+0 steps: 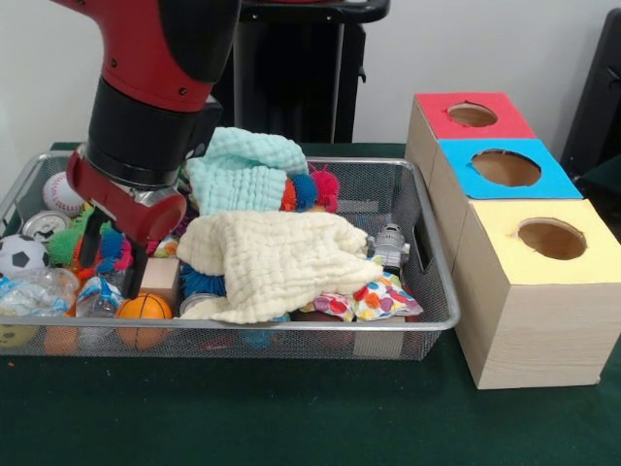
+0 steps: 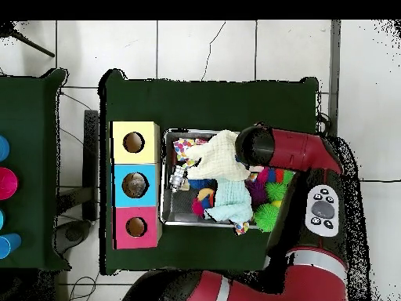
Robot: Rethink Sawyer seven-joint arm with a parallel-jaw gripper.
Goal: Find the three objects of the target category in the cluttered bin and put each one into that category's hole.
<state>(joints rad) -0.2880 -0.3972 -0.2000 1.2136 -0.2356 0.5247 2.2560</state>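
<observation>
Two black fingers [image 1: 89,243] set apart on the gripper [image 1: 110,254], unclenched and holding nothing, lowered on the red and black arm [image 1: 155,58] into the end of the wire-mesh bin [image 1: 427,325] at the picture's left in the front view. Between those fingers, a pink and blue spiky ball [image 1: 114,249]; whether touched by them, impossible to tell. Just beside it on the left, a green spiky ball [image 1: 64,243]; on the right, a pale wooden block [image 1: 158,277].

Just below the gripper and nearer the camera, one clear plastic bottle [image 1: 97,297] with blue markings, lying against an orange toy basketball [image 1: 144,309]. To its left, more crumpled clear plastic [image 1: 39,289], too muddled to name. Further left, a toy soccer ball [image 1: 21,254], a shiny can [image 1: 44,225] and a baseball [image 1: 60,192].

Heaped across the bin's middle, a cream cloth [image 1: 272,262] and behind it a mint cloth [image 1: 243,170], covering much of the contents, with orange, blue and red spiky balls [image 1: 310,189] peeping out beside the mint one. At the far right end, well apart from the gripper, a small silver toy robot above a spotted cloth [image 1: 374,299].

Outside the bin's right wall, a row of three boxes, with the blue-faced box's hole [image 1: 506,168] in the middle one, between red and yellow.
</observation>
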